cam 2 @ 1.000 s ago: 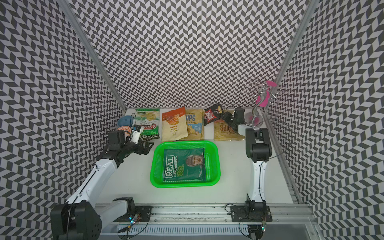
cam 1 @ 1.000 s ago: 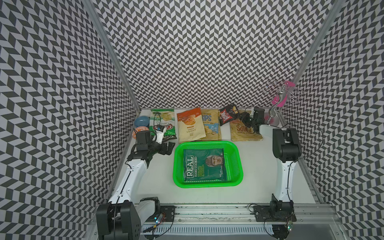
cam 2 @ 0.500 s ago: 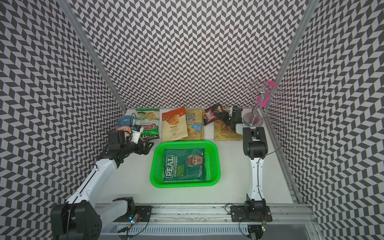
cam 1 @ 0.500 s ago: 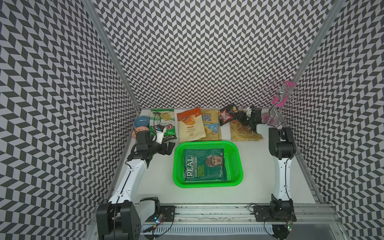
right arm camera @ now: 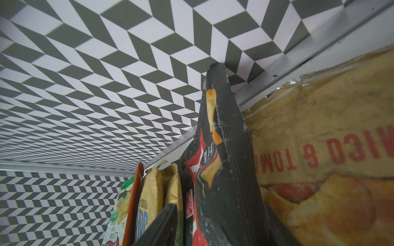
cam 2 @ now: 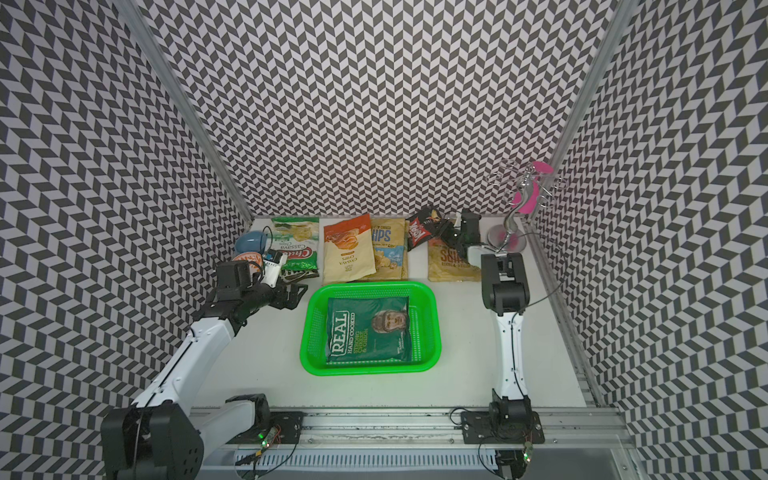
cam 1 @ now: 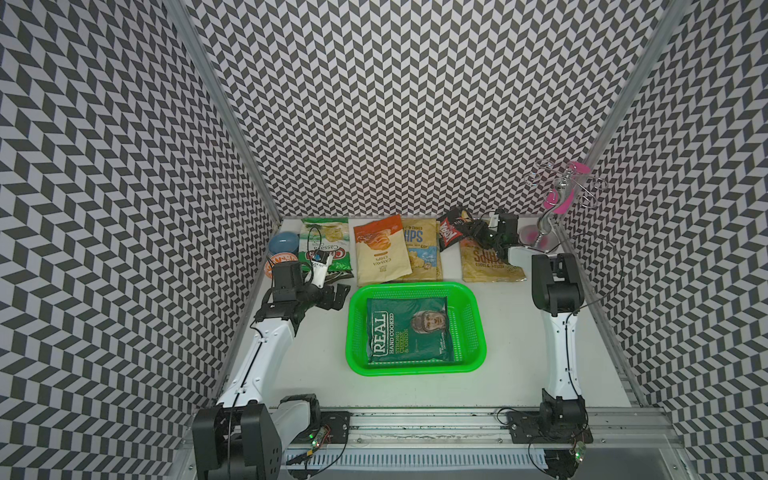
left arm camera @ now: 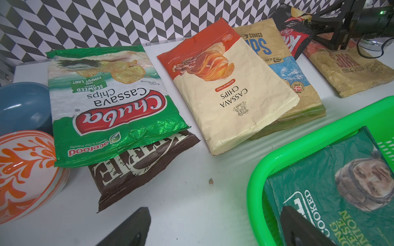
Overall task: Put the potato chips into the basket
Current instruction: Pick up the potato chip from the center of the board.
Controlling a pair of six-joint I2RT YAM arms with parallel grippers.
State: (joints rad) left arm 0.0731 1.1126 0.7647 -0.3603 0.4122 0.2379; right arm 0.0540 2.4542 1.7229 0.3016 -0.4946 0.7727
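1. You have open table [cam 1: 511, 332] between the basket [cam 1: 351, 332] and the right arm [cam 1: 557, 332]; a gripper passes there freely.
2. The strip between the basket's near wall and the rail [cam 1: 415, 419] is likewise bare.
3. Along the back, the Chuba bag [cam 1: 332, 232], cassava bag [cam 1: 380, 253] and tan CHIPS bag [cam 1: 424, 253] reach almost to the basket's far rim, leaving you only a narrow lane.
4. Back left, the blue bowl [cam 1: 283, 244] and orange-patterned bowl [cam 1: 279, 261] stand against the left wall. The left gripper [cam 1: 334, 297], jaws wide, occupies the gap beside the basket's far-left corner.
5. Back right, the right gripper [cam 1: 473, 230], clamped on the black-red bag [cam 1: 449, 232], hangs over the second tan bag [cam 1: 488, 264]; the chrome stand [cam 1: 546, 224] blocks the corner.
6. The REAL bag [cam 1: 407, 332] covers most of the basket floor; above it you have clear room.
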